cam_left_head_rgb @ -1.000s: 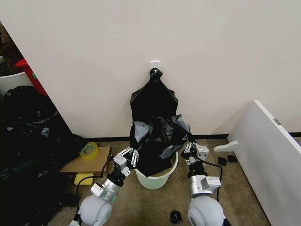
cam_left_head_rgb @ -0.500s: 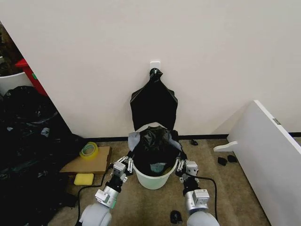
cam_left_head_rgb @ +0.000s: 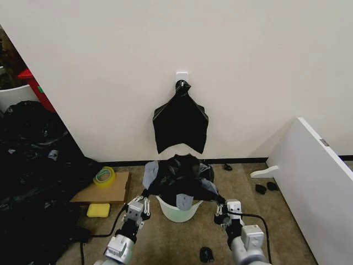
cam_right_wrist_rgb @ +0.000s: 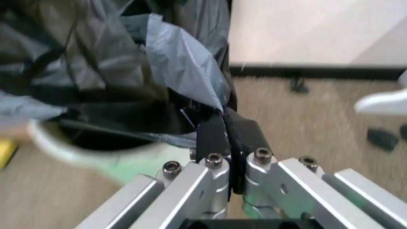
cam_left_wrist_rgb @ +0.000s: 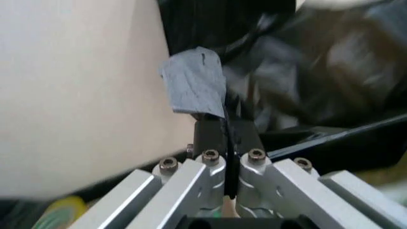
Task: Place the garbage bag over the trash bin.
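The cream-white trash bin (cam_left_head_rgb: 177, 210) stands on the carpet below the wall hook. The black garbage bag (cam_left_head_rgb: 179, 175) is spread over its mouth, with greyish stretched flaps at both sides, hiding the back rim. My left gripper (cam_left_head_rgb: 144, 196) sits at the bin's left side, shut on the bag's edge (cam_left_wrist_rgb: 194, 86), the film pinched between its fingers (cam_left_wrist_rgb: 213, 136). At the bin's right side my right gripper (cam_left_head_rgb: 220, 206) is shut on the opposite edge (cam_right_wrist_rgb: 184, 67). The bin's rim (cam_right_wrist_rgb: 60, 143) shows under the plastic.
A flat black bag bundle (cam_left_head_rgb: 180, 120) hangs from a white hook (cam_left_head_rgb: 181, 74) on the wall behind. A heap of black plastic (cam_left_head_rgb: 27, 165) fills the left. Cardboard with a yellow tape roll (cam_left_head_rgb: 104, 175) and a yellow sponge (cam_left_head_rgb: 98, 210) lie left; a white board (cam_left_head_rgb: 320, 182) leans right.
Both grippers have come down and back toward me, from above the rim to about rim height. The bag has dropped from hanging above the bin to lying spread over its mouth.
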Robot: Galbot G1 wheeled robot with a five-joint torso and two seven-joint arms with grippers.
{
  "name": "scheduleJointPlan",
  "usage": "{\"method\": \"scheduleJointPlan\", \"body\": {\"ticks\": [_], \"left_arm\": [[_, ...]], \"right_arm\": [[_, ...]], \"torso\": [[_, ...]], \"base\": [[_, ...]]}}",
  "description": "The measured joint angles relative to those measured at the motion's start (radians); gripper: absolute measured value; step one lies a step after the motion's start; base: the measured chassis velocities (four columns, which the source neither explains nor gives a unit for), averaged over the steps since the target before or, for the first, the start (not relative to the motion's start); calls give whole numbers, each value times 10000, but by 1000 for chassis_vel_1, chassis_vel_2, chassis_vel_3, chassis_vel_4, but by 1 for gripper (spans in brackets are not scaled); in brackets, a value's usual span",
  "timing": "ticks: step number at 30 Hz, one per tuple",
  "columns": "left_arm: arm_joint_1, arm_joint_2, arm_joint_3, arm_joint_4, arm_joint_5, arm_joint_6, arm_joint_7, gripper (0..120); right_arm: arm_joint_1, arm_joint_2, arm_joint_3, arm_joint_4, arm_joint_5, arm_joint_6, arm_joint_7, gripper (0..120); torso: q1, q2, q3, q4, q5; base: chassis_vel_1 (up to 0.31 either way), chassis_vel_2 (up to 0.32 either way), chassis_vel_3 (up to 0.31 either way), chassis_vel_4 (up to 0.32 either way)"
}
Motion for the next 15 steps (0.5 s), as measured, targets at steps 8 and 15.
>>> {"method": "scheduleJointPlan", "body": {"ticks": [8, 15], "left_arm": [[-57, 277, 452, -642, -1080, 2652, -1032, 0], [-148, 169, 836, -577, -1154, 3337, -1278, 0]], "right_arm": [[646, -156, 36, -260, 946, -1250, 285, 0], [848, -85, -98, -610, 961, -1791, 483, 0]], "torso": [[0, 0, 1, 0, 0], [0, 0, 1, 1, 0]], "base": [[0, 0, 0, 0], [0, 0, 0, 0]]}}
